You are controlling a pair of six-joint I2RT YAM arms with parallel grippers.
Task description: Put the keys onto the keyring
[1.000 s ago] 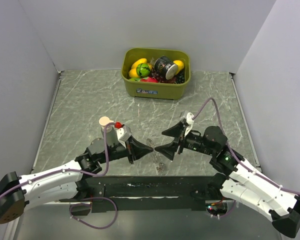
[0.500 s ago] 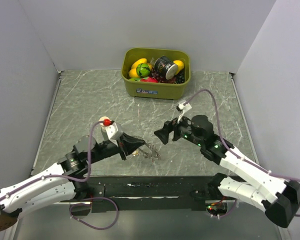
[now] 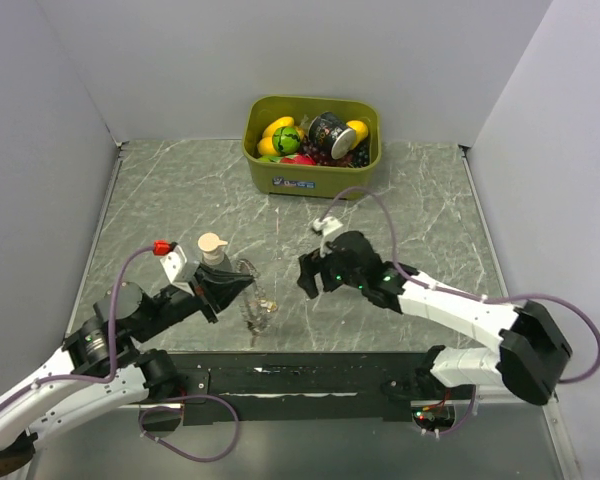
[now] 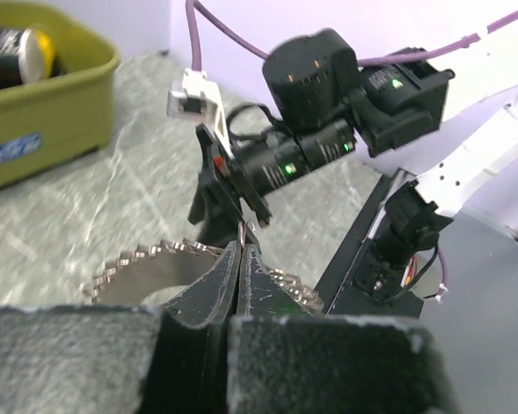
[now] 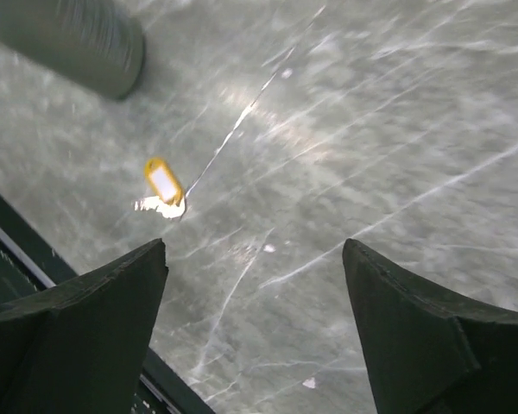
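My left gripper (image 3: 242,284) is shut on the keyring (image 3: 257,308), a silvery beaded chain loop that hangs from its tips clear of the table. In the left wrist view the jaws (image 4: 242,250) are pressed together, with the keyring (image 4: 134,257) curving to both sides and a thin reddish sliver at the tips. My right gripper (image 3: 305,276) is open and empty just right of the chain. In the right wrist view it (image 5: 255,250) hovers over bare marble, with the yellow key (image 5: 162,185) lying flat ahead and left of the fingers. The red and blue keys are not visible.
An olive-green bin (image 3: 310,182) of toy fruit and a can stands at the back centre and shows in the left wrist view (image 4: 60,95). A small cream-topped object (image 3: 212,244) stands by the left arm. Grey walls close in the table on three sides.
The two grippers, tip to tip a second ago, have parted. My left arm has drawn back to the left with the chain. My right gripper has moved down closer to the table.
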